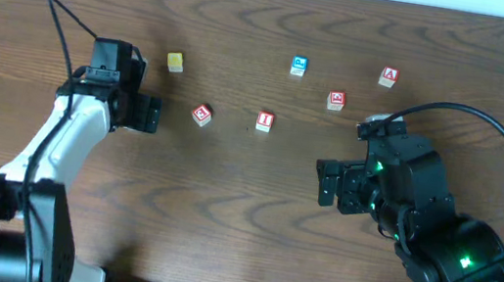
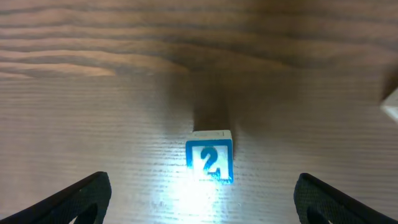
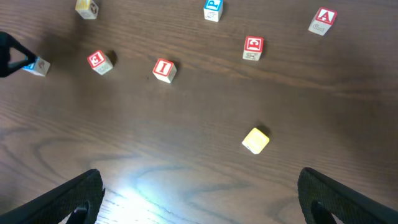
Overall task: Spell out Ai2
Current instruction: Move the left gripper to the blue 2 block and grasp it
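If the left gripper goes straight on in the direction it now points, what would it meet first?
Most likely the blue 2 block, which sits directly ahead, centred in front of the open left gripper. Nothing else shows in between. How far ahead it lies is unclear.

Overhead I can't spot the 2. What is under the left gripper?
A blue 2 block lies on the table beneath the open left gripper; overhead, that gripper covers it.
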`<action>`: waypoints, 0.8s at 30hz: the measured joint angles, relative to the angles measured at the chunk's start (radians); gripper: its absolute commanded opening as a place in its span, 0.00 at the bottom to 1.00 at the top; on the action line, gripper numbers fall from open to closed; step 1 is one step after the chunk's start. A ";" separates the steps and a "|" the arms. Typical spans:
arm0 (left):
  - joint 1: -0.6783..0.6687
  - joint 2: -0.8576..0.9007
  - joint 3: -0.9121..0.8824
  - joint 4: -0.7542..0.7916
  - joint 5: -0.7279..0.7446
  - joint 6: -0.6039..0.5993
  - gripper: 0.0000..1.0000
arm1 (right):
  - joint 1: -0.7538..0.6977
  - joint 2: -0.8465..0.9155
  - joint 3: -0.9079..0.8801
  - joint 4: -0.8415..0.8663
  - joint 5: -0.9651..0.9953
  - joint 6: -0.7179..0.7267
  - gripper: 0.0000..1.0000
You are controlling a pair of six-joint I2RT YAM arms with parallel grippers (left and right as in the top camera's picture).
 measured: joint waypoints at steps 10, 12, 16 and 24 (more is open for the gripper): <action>0.000 0.096 0.000 0.004 0.004 0.049 0.93 | -0.019 0.000 0.000 0.003 0.000 0.000 0.99; 0.000 0.111 0.000 0.006 0.005 0.052 0.88 | -0.021 0.000 0.000 0.003 0.001 0.000 0.99; 0.000 0.145 0.000 0.019 0.005 0.056 0.85 | -0.023 0.000 0.000 0.003 0.001 0.000 0.99; 0.000 0.151 0.001 0.055 0.012 0.058 0.66 | -0.023 0.000 0.000 0.003 0.000 0.000 0.99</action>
